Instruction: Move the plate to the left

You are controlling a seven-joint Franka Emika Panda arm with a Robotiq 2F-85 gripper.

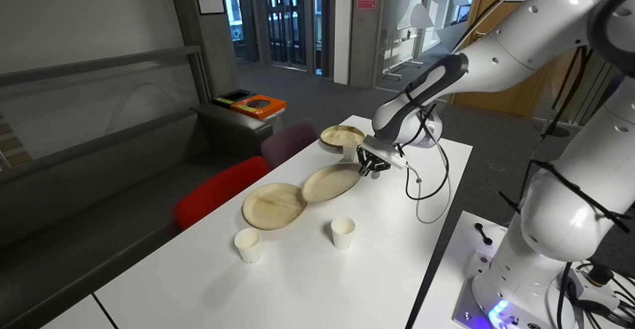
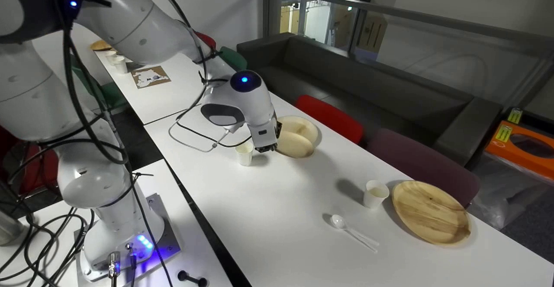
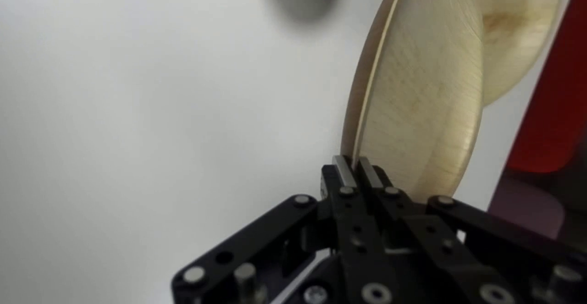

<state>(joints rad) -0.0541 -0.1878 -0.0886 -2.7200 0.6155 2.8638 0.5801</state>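
The beige plate (image 1: 331, 182) is tilted, its near edge raised off the white table. My gripper (image 1: 365, 171) is shut on its rim; in the wrist view the two fingertips (image 3: 354, 164) pinch the thin edge of the plate (image 3: 422, 84). The plate also shows in an exterior view (image 2: 294, 145), partly behind the gripper (image 2: 273, 147). Its far edge overlaps a second beige plate (image 1: 274, 206) lying flat on the table; I cannot tell whether they touch. That second plate is partly hidden behind the held one in the wrist view (image 3: 518, 29).
White cups stand on the table, one near the held plate (image 1: 343, 232), one by the second plate (image 1: 248, 244), and one (image 2: 375, 194) beside a third wooden plate (image 2: 430, 212). White plastic spoons (image 2: 352, 231) lie near it. A red chair (image 1: 221, 190) stands along the table edge.
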